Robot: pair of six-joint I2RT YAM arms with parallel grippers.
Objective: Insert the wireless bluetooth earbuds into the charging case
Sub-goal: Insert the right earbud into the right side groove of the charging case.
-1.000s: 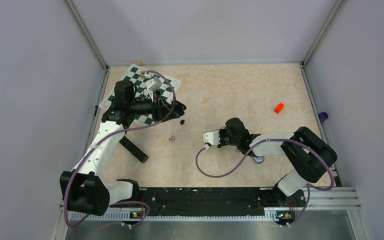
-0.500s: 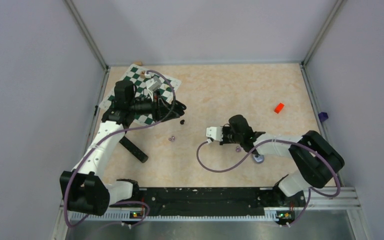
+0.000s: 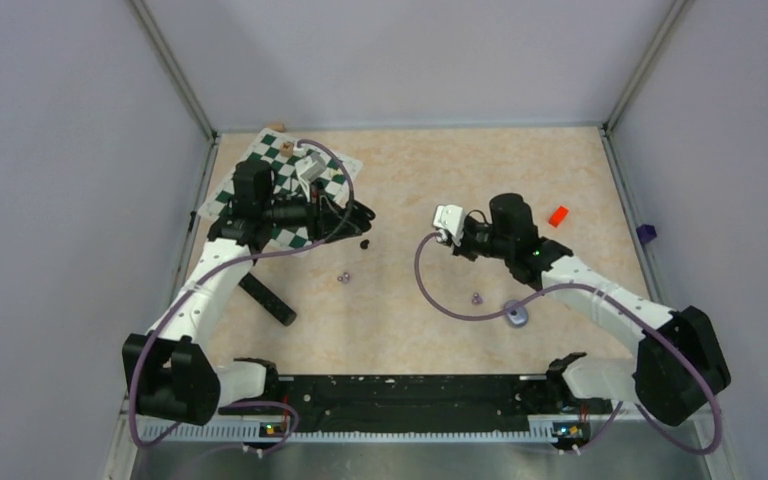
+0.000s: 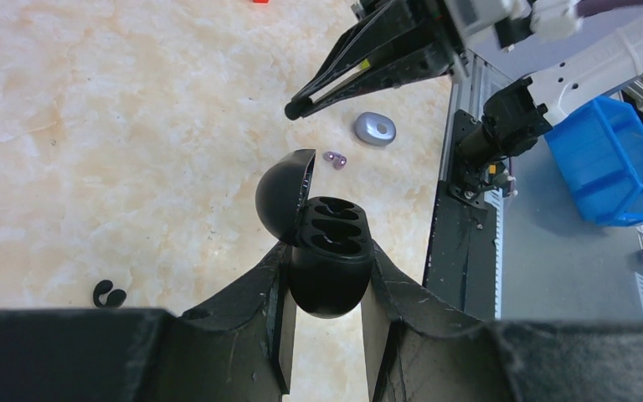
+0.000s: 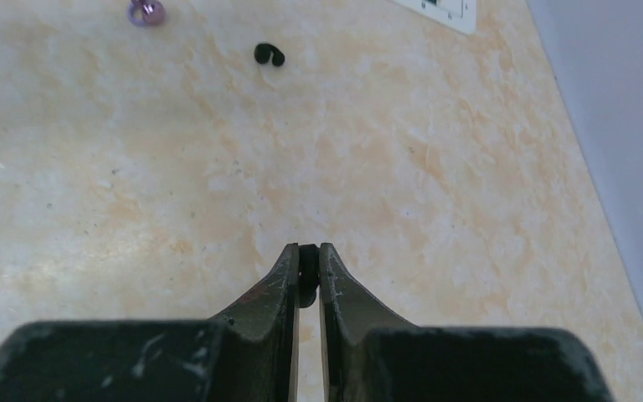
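Note:
My left gripper (image 4: 325, 280) is shut on the open black charging case (image 4: 328, 260), lid tipped back and two empty sockets showing; it also shows in the top view (image 3: 358, 215). My right gripper (image 5: 307, 272) is shut on a black earbud (image 5: 307, 266) and hangs above the table in the top view (image 3: 440, 232), right of the case. A second black earbud (image 3: 365, 243) lies below the left gripper, also visible in both wrist views (image 4: 109, 293) (image 5: 270, 54). One purple earbud (image 3: 343, 277) lies mid-table; another (image 3: 476, 297) lies by the closed purple case (image 3: 516, 315).
A green-and-white chessboard (image 3: 290, 180) with a small piece (image 3: 285, 148) lies under the left arm. A black bar (image 3: 268, 298) lies at the left. A red block (image 3: 558, 215) sits at the right. A blue bin (image 4: 615, 159) stands beyond the rail.
My right arm has risen and swung back and to the right, away from the purple earbud and purple case, its jaws still shut. The left arm has barely moved.

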